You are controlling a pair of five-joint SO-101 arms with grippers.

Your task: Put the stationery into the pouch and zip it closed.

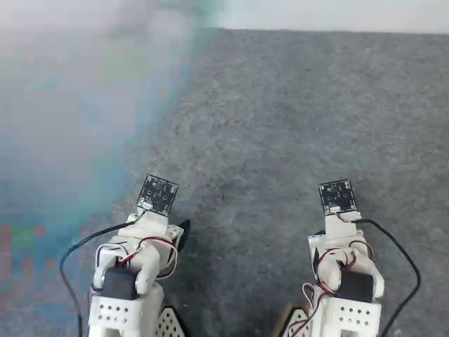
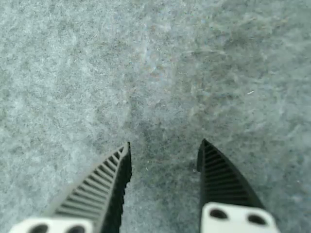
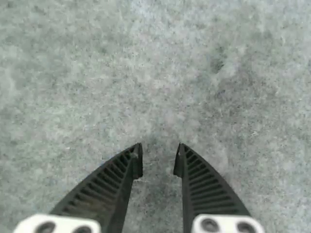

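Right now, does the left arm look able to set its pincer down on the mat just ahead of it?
Probably yes. The left pincer hangs open over the mat, and I see nothing between its tips and the stretch ahead.

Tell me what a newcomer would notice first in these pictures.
A white arm and a second arm stand side by side at the near edge of a grey felt mat. The left hand hangs open over the felt; the right hand is open too, with a narrower gap.

Left end effector (image 2: pixel 165 155), fingers (image 2: pixel 109 182) apart, above grey felt mat (image 2: pixel 160 63).
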